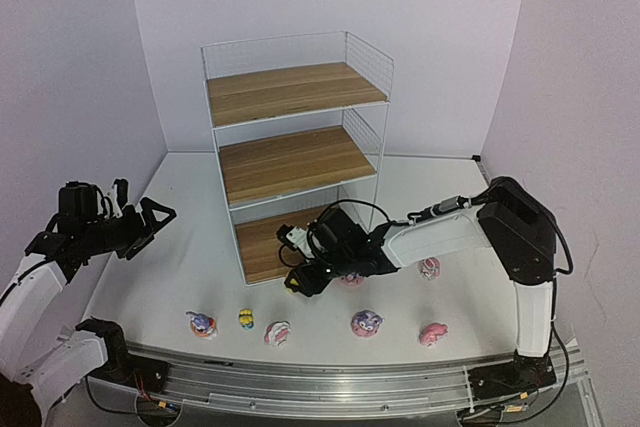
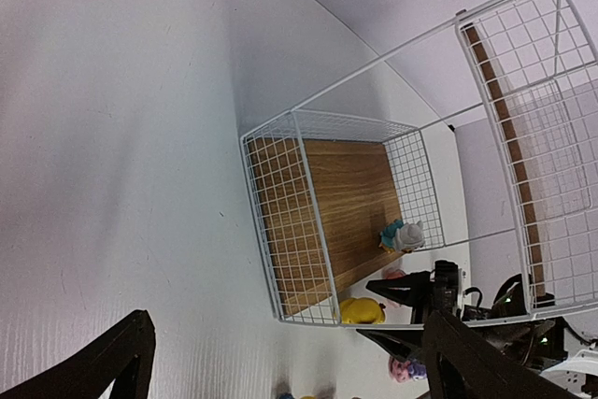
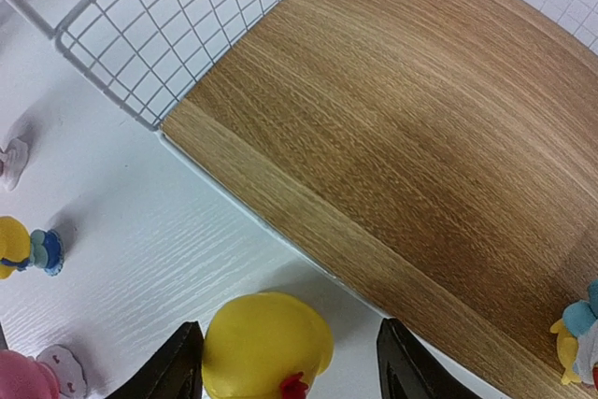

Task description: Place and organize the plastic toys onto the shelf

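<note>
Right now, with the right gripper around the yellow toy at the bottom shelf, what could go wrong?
1. The yellow toy sits off-centre in the right gripper, nearer one finger; closing may tip it.
2. The bottom board has its front edge right ahead; a low carry could snag.
3. The small figure already on that board could get knocked.

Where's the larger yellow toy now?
Right wrist view: the larger yellow toy is between the fingers of the right gripper, just in front of the shelf.
</note>
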You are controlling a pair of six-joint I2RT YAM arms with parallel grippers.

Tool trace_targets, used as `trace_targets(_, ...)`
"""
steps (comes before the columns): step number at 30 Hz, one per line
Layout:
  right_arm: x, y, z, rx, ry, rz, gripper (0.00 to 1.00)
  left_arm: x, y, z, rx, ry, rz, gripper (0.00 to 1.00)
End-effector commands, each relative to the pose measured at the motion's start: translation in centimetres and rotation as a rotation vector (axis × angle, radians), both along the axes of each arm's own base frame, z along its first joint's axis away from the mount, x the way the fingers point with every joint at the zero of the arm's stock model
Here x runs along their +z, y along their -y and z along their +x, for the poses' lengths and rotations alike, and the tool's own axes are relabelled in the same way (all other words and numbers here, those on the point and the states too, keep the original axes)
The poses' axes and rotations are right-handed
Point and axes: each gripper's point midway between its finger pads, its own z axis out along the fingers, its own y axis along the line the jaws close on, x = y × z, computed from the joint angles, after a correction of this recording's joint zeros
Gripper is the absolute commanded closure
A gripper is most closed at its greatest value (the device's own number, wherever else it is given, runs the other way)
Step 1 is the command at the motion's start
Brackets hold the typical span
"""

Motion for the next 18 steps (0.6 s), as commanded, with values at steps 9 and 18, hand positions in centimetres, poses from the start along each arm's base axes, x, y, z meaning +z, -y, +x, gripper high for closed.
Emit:
trace_targets(9, 1.3, -1.5, 0.3, 0.006, 0.002, 0.072, 0.59, 1.6, 0.3, 0.5, -0.025, 0.055, -0.002, 0.00)
trace_targets(18, 2.4, -1.3, 0.0, -0.018, -0.018, 0.099, 0.83, 1.8, 0.3, 0.4, -0.028, 0.064, -0.002, 0.00)
